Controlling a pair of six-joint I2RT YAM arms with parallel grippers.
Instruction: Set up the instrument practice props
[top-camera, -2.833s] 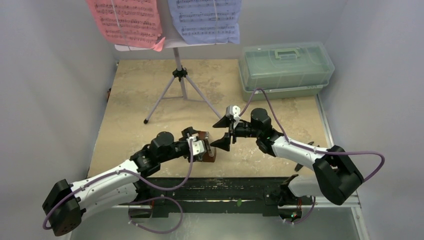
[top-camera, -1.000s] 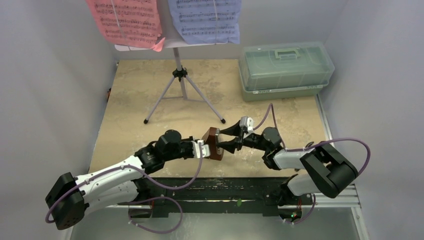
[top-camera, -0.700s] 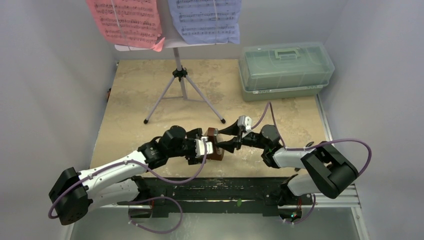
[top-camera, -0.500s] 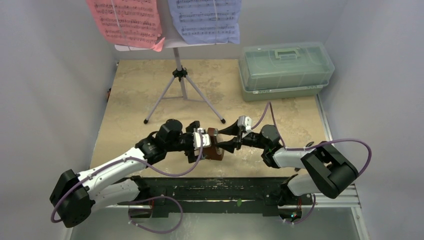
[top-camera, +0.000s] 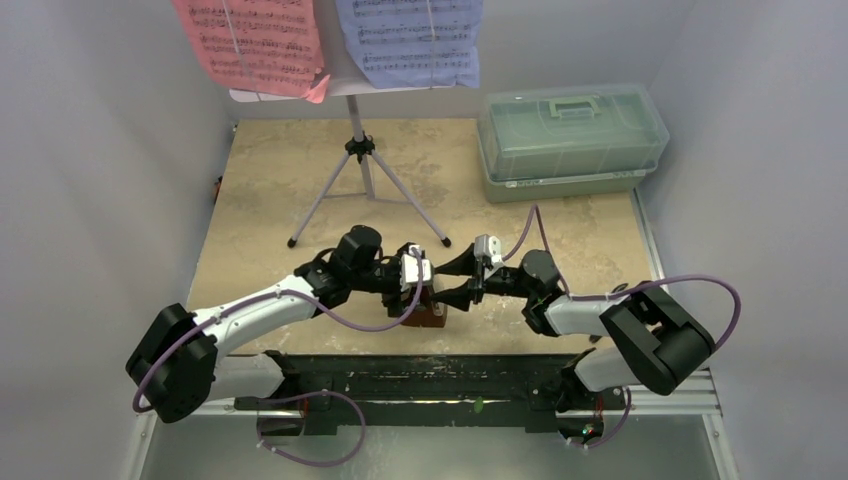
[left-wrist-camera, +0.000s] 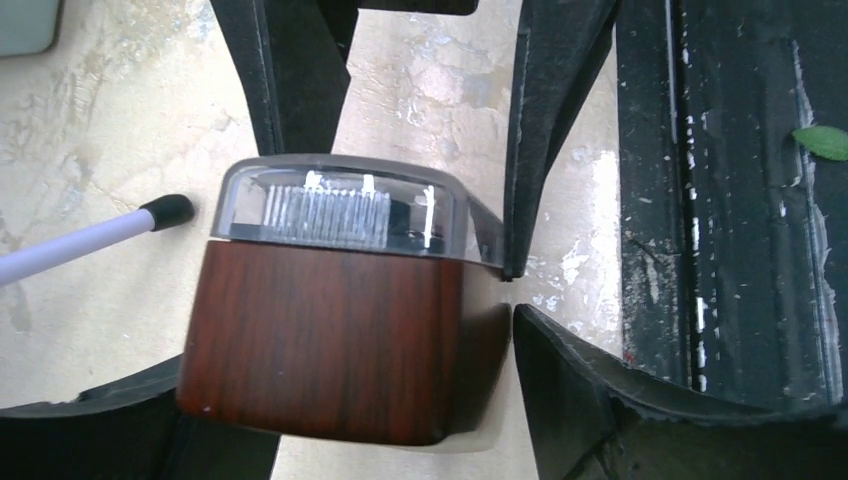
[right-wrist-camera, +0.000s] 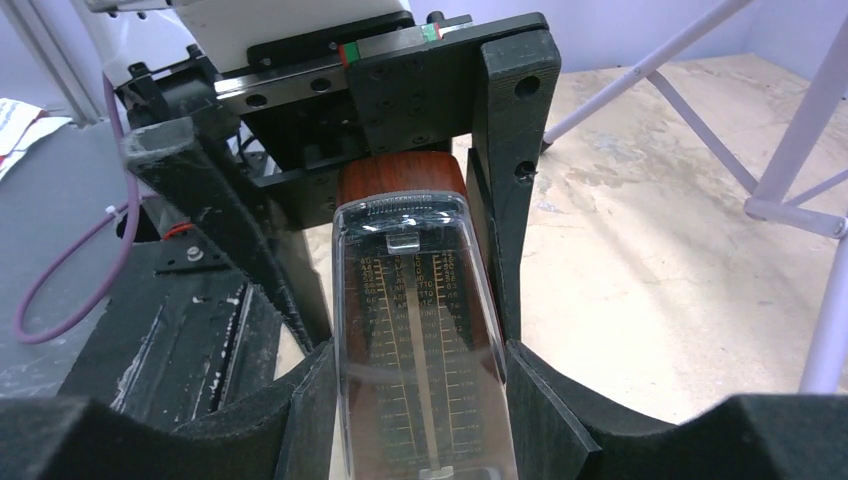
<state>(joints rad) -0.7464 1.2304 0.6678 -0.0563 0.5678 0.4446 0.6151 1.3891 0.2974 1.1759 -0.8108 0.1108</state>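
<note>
- Top view: the lavender music stand stands on its tripod at the back of the desk. The pink sheet and the pale-blue sheet hang side by side on it. Near the front edge, the left arm and right arm meet at the brown metronome.
- Left wrist view: the left jaws stand open around the metronome's wooden top end. There is a clear gap at one finger. The other sits at the top end's edge, and contact cannot be told. A capped stand foot lies just beside the metronome.
- Right wrist view: the right jaws are partly closed, with both fingers pressed against the clear cover, so they hold the metronome. Its base points at this camera and its narrow top towards the left arm. Whether it rests on the desk cannot be told.
</note>
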